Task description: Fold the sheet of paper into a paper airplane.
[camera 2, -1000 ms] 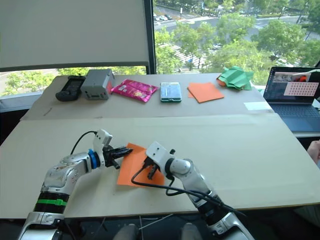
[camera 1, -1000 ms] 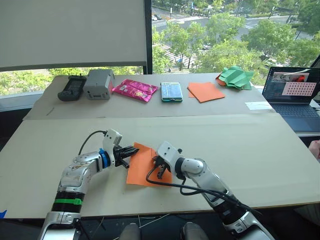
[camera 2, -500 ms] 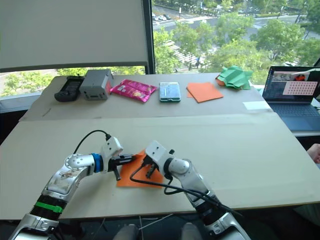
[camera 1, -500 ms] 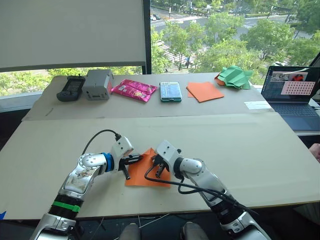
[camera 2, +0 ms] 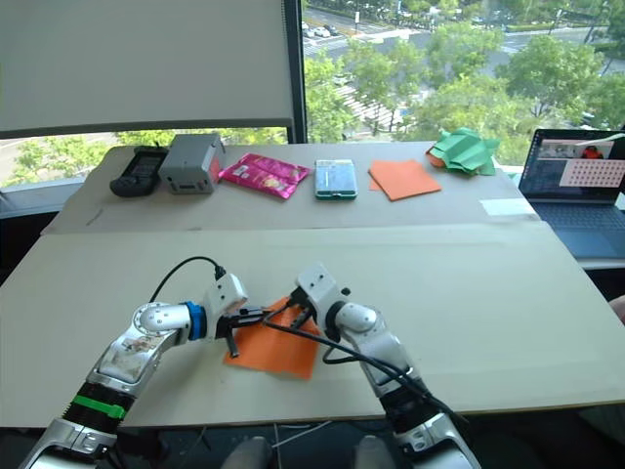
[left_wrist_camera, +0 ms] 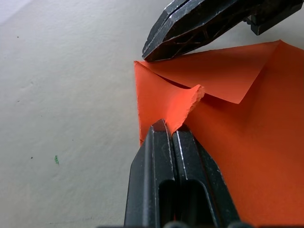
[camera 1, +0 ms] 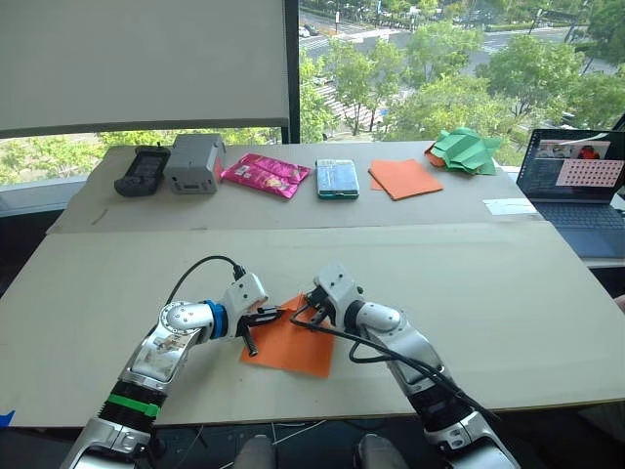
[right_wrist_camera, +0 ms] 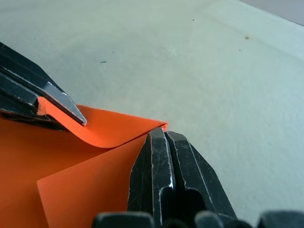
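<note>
Two grippers met over one sheet of paper point(camera 1: 290, 342) that lay on the near tan table point(camera 1: 508, 313), close to its front edge. The left gripper point(camera 1: 267, 317) had its fingers pressed together on a lifted, curled corner flap of the sheet, which in the left wrist view rose from between the closed black fingers point(left_wrist_camera: 161, 156). The right gripper point(camera 1: 304, 314) stood just beside it at the sheet's far corner, with its two fingers point(right_wrist_camera: 166, 161) closed tight against each other, their tips touching the folded edge of the orange paper; whether any paper lay pinched between them could not be told. One folded-over flap showed on the sheet, its diagonal crease running across the orange surface.

No open containers showed on either table, so nothing could be seen held inside one. On the far table point(camera 1: 254, 210), well apart from the sheet, the count ran: one black handheld device point(camera 1: 141, 171), one grey box point(camera 1: 192, 162) just beside it, one pink packet point(camera 1: 266, 175), one teal flat case point(camera 1: 337, 179), one smooth orange paper point(camera 1: 405, 178) and one green paper heap point(camera 1: 466, 151) touching its far corner. One open laptop point(camera 1: 576, 186) sat at the right, with one white slip point(camera 1: 506, 206) near it.
</note>
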Tool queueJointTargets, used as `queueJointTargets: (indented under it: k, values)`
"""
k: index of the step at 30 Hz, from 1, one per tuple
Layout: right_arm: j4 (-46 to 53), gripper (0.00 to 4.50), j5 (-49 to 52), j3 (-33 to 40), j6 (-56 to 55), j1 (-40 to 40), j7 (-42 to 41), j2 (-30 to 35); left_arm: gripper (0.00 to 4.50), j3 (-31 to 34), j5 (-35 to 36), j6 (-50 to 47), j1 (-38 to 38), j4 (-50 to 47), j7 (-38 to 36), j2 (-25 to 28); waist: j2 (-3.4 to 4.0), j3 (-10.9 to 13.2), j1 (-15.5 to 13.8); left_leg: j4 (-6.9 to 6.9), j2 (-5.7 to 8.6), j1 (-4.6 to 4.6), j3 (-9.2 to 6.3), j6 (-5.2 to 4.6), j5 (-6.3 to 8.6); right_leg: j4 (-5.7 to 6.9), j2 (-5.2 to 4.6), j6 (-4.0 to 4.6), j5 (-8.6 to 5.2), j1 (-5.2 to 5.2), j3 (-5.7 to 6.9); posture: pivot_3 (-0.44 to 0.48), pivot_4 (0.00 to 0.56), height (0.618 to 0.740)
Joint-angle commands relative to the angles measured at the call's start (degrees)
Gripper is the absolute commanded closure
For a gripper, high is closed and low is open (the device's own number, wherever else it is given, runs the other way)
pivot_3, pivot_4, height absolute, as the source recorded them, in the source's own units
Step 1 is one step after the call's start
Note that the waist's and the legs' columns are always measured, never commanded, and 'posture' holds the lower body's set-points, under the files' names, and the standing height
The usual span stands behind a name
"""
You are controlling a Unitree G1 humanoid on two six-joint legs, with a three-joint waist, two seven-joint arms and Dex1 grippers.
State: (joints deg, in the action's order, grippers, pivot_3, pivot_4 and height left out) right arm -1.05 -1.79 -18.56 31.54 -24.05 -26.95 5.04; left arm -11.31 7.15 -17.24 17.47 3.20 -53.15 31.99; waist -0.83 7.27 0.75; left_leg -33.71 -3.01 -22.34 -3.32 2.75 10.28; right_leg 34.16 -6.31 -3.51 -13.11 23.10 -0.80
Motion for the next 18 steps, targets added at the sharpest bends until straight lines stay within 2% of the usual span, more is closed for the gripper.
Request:
queueJointTargets:
  k: [1,17,18]
  values:
    - [0.3,4.5,0.9,0.6,-2.6,-2.0,0.3,-1.1,4.44,-1.7,-0.9,0.3,-0.3,0.5,-1.4,0.5,0.01,0.0,0.0,0.0,0.0,0.0,0.0,0.0,0.0,0.0,0.0,0.0,0.0,0.0,0.0,0.0,0.15,0.706]
    - [-5.3,4.5,-4.1,-4.5,2.6,-2.7,0.2,0.8,4.44,-0.6,-0.3,-0.1,-0.6,-1.1,-2.3,1.5,0.04,0.0,0.1,0.0,0.0,0.06,0.0,-0.01,-0.01,0.04,0.01,0.0,0.0,-0.02,0.0,0.0,0.15,0.706]
    - [-5.4,4.5,-4.1,-4.5,2.6,-2.7,0.2,0.7,4.2,0.0,0.9,-1.2,-0.6,-1.9,-3.1,1.8,0.04,0.0,0.2,0.0,-0.01,0.05,-0.01,-0.01,-0.01,0.04,0.01,0.0,0.0,-0.02,0.0,0.0,0.15,0.706]
